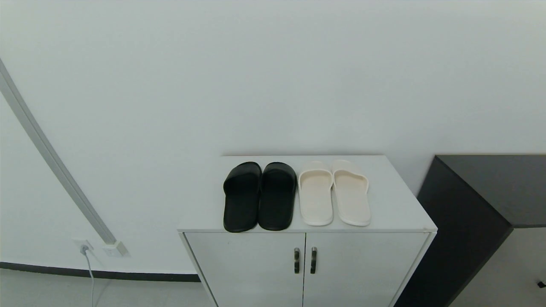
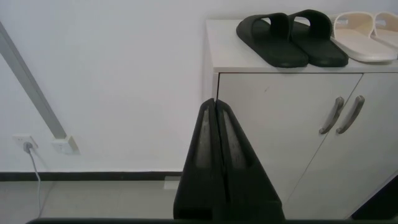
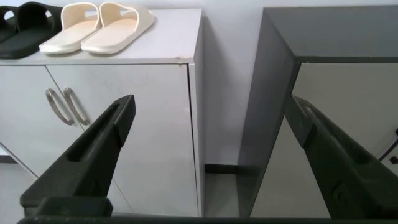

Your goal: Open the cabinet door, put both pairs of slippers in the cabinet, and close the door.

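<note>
Cabinet [image 1: 247, 273] doors shut; its two upright handles [image 1: 296, 260] sit at centre, right of the closed left hand [image 2: 215, 107] and left of the wide-open right hand [image 3: 210, 106], neither touching

Cabinet doors [image 1: 247, 268] shut; black unit [image 1: 460, 221] just beside, on right.

Bright, even light is seen, faint shadows are cast beneath the black slide slippers [image 1: 268, 200] and cream slide slippers [image 1: 318, 200], and the grey wall conduit [image 1: 51, 158] at left is bowed by distortion.
</note>
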Robot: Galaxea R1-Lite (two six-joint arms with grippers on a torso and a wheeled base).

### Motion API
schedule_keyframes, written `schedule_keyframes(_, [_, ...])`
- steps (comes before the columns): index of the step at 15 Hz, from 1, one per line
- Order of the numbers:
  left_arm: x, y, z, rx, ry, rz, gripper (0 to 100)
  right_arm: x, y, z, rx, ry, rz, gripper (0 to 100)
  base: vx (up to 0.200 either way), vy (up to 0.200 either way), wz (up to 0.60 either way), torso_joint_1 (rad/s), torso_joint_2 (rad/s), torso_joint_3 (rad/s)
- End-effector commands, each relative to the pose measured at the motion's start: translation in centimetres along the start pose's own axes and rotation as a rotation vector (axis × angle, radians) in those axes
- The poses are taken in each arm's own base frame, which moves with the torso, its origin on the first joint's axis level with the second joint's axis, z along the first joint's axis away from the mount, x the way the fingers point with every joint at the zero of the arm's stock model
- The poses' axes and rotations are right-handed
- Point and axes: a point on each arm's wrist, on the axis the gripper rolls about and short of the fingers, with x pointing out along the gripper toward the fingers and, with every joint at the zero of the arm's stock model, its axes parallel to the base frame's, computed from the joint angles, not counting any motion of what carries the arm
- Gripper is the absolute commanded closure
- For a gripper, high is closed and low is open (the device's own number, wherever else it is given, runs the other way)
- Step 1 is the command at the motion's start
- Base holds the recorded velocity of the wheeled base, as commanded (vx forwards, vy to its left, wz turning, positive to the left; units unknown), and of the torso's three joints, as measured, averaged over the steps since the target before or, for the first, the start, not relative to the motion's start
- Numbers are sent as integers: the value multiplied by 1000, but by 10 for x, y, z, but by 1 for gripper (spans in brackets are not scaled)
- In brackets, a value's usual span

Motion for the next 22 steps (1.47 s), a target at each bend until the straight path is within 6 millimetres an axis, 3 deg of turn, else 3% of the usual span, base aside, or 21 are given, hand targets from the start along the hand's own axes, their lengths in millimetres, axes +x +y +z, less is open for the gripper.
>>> schedule_keyframes(1, [0,0,0,0,1,0,100,0,0,0,0,1,1,0,0,0,0,0,0,0])
schedule_keyframes(4, [0,0,0,0,1,0,100,0,0,1,-30,-6,-2,0,0,0,0,0,0,0])
schedule_keyframes(5, [0,0,0,-1,1,0,100,-7,0,31,0,-92,7,0,0,0,0,0,0,0])
schedule_keyframes(6, [0,0,0,0,1,0,100,-11,0,82,112,-125,42,0,0,0,0,0,0,0])
schedule_keyframes(7, [0,0,0,0,1,0,100,-2,0,95,105,-40,60,0,0,0,0,0,0,0])
schedule_keyframes(10, [0,0,0,-1,1,0,100,32,2,86,63,186,196,0,0,0,0,0,0,0])
schedule_keyframes(17, [0,0,0,-1,1,0,100,124,13,125,63,220,363,0,0,0,0,0,0,0])
schedule_keyframes(18, [0,0,0,-1,1,0,100,137,21,132,72,239,386,0,0,0,0,0,0,0])
schedule_keyframes(19, [0,0,0,-1,1,0,100,159,41,139,66,270,381,0,0,0,0,0,0,0])
schedule_keyframes(22, [0,0,0,-1,3,0,100,180,91,153,97,244,394,0,0,0,0,0,0,0])
